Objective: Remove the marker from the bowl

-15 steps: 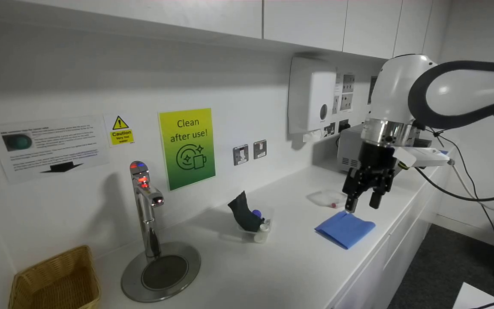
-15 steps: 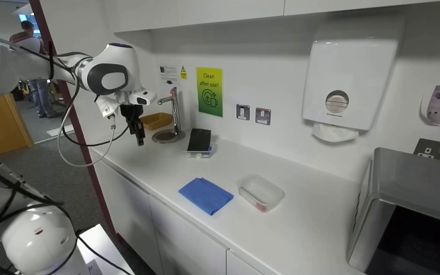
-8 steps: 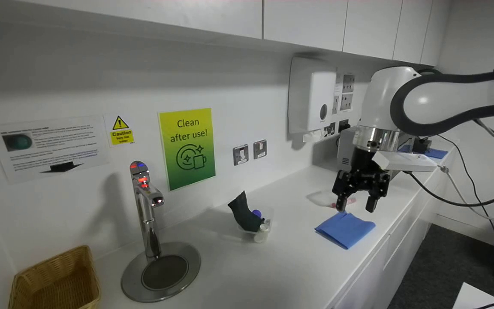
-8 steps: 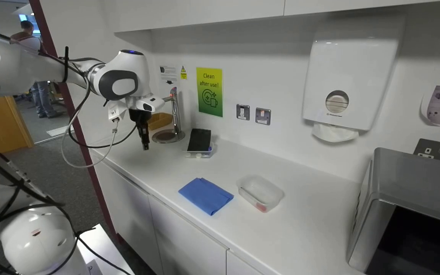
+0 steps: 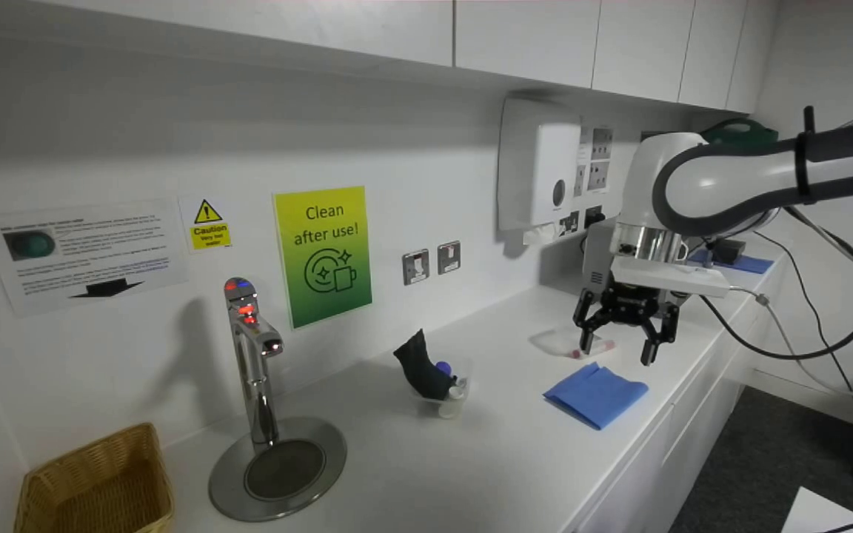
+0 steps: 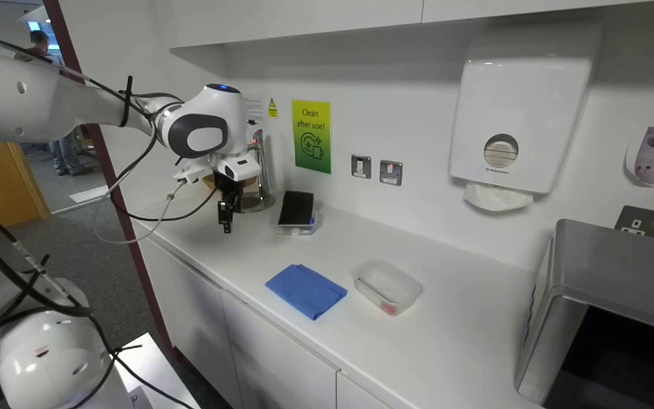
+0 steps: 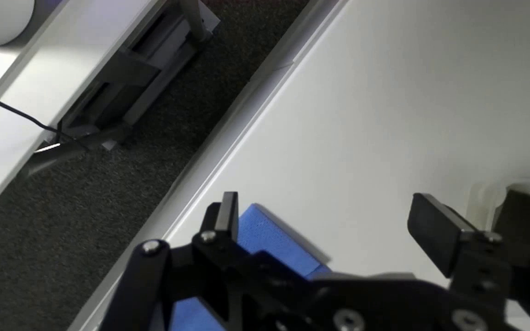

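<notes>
Red-ended, the marker [image 5: 600, 348] lies in the bowl [image 6: 395, 278], beside the cloth [image 6: 306, 291], and the jaws gape above the bench [image 6: 452, 335], holding nothing! Light, stiff and slick, I'd judge, liable to roll: mid-barrel looks the place to pinch.

I'm looking at a folded blue cloth [image 6: 306, 291] lying on the white counter [image 6: 435, 341], plus a chrome tap [image 5: 253, 363] with a wicker basket [image 5: 101, 481] near it. The wall's [image 5: 412, 163] got 1 "Clean after use!" sign [image 5: 323, 257], 2 switches [image 5: 416, 267] and a paper towel dispenser [image 6: 523, 108]. Grey boxy appliance [image 6: 605, 278] too, lol.
</notes>
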Controlling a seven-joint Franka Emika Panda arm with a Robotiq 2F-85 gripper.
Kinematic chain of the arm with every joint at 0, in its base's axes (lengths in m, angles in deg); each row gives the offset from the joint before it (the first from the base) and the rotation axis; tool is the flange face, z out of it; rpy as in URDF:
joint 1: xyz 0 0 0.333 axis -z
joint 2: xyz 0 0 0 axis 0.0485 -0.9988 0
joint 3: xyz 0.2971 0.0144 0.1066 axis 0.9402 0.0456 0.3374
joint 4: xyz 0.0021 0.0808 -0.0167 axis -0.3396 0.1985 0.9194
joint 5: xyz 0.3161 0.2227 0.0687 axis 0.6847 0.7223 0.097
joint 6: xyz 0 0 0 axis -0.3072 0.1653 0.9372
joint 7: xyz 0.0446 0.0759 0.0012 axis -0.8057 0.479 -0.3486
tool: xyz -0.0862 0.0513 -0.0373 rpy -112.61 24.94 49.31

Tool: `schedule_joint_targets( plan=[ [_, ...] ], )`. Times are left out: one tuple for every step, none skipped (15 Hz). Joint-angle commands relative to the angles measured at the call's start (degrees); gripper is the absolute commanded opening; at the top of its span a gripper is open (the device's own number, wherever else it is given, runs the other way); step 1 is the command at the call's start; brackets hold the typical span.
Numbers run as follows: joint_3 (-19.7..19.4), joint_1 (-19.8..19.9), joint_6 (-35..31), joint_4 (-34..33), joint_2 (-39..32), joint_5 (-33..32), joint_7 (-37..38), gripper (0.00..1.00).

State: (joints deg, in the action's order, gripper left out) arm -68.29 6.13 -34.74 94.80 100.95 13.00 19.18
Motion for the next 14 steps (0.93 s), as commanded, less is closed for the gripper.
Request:
schedule_joint_targets(
  plan=[
    [-0.66, 2.19, -0.99, 0.38, 1.03, -0.1, 8.66, 1.0],
    [-0.76, 2.57, -1.3, 0.43, 1.11, 0.18, 11.18, 1.0],
    [-0.7, 2.63, -1.99, 0.36, 1.16, 0.83, 13.85, 1.0],
    [-0.83, 2.05, -2.88, 0.3, 1.04, 1.65, 14.87, 1.0],
    [-1.43, 1.28, -0.83, -0.09, 0.02, -0.31, 12.1, 1.0],
    [-1.43, 1.25, -1.4, -0.09, 0.02, -0.18, 13.37, 1.0],
    [-1.43, 1.21, -1.65, -0.09, 0.02, -0.09, 13.99, 1.0],
    [-1.43, 1.2, -1.67, -0.09, 0.03, -0.02, 14.21, 1.0],
    [-1.43, 1.2, -1.68, -0.09, 0.03, 0.02, 14.24, 1.0],
    [-1.43, 1.2, -1.68, -0.09, 0.03, 0.05, 14.25, 1.0],
    [-1.43, 1.2, -1.68, -0.09, 0.03, 0.06, 14.25, 1.0],
    [-1.43, 1.2, -1.68, -0.09, 0.03, 0.08, 14.25, 1.0],
    [-1.43, 1.2, -1.68, -0.09, 0.03, 0.08, 14.25, 1.0],
    [-1.15, 2.02, -2.26, -0.07, -0.35, 0.02, 16.71, 1.0]
  ],
)
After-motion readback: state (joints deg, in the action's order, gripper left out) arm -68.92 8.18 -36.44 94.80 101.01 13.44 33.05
